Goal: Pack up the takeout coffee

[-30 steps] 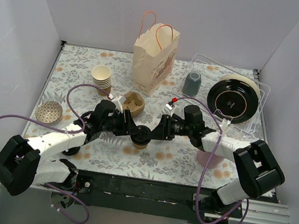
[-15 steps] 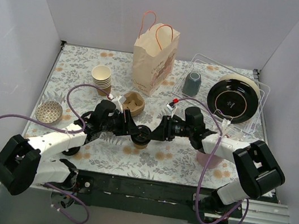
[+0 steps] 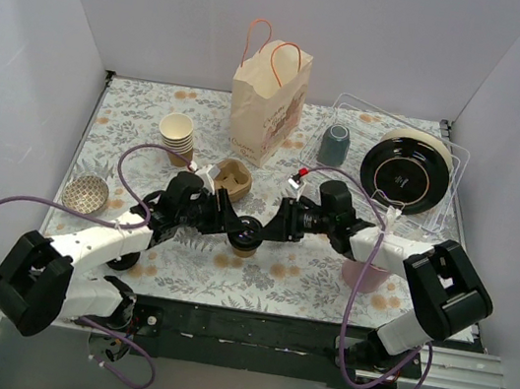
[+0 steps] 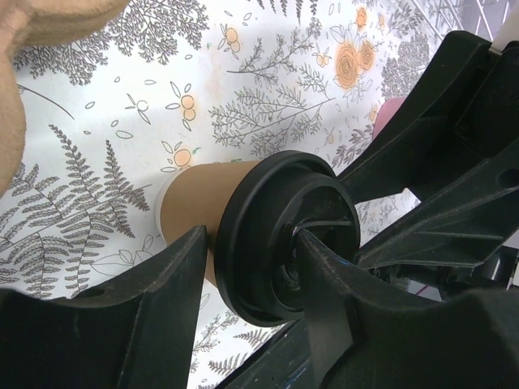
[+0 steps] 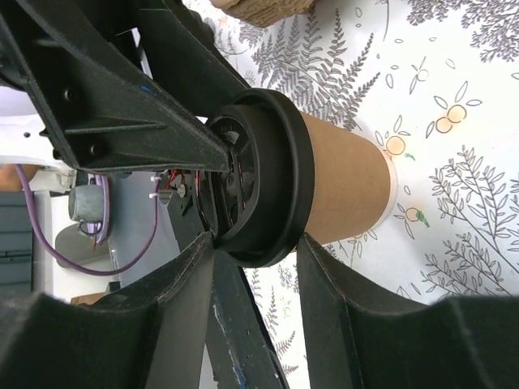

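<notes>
- The takeout coffee point(image 3: 245, 239) stands upright on the flowery worktop point(image 3: 305, 284), near the front and in the middle.
- It is a brown cup with a black lid point(image 4: 284, 235).
- The left tool point(image 4: 253, 267) pinches the lid, with one finger on each side.
- The right tool point(image 5: 255, 259) comes from the other side and pinches the same lid.
- The paper bag point(image 3: 268, 101) stands at the back, well apart from the cup.
- A stack of cups point(image 3: 178, 136) is on the left, and a grey mug point(image 3: 334, 145) is on the right.

Plain pale walls point(image 3: 66, 42) around a floral-patterned tablecloth point(image 3: 134, 114)
</notes>
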Action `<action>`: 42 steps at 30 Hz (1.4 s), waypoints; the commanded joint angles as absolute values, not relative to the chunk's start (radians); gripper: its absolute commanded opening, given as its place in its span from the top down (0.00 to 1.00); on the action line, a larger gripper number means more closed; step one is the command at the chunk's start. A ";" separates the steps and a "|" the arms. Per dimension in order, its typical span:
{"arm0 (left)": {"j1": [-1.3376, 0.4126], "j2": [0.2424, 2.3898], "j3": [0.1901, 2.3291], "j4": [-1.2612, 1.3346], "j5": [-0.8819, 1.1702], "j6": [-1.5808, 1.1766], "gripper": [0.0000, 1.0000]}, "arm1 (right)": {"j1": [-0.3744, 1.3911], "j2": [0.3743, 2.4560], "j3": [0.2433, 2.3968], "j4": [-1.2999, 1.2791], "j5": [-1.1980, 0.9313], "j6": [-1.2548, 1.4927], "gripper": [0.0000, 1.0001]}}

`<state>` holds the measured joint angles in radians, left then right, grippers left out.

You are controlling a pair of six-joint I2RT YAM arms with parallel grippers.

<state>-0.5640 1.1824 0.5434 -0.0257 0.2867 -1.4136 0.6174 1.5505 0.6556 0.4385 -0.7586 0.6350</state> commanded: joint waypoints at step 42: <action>-0.569 0.876 0.753 -0.396 -0.302 -1.147 0.02 | 0.842 1.399 1.084 -0.126 -0.210 0.003 0.01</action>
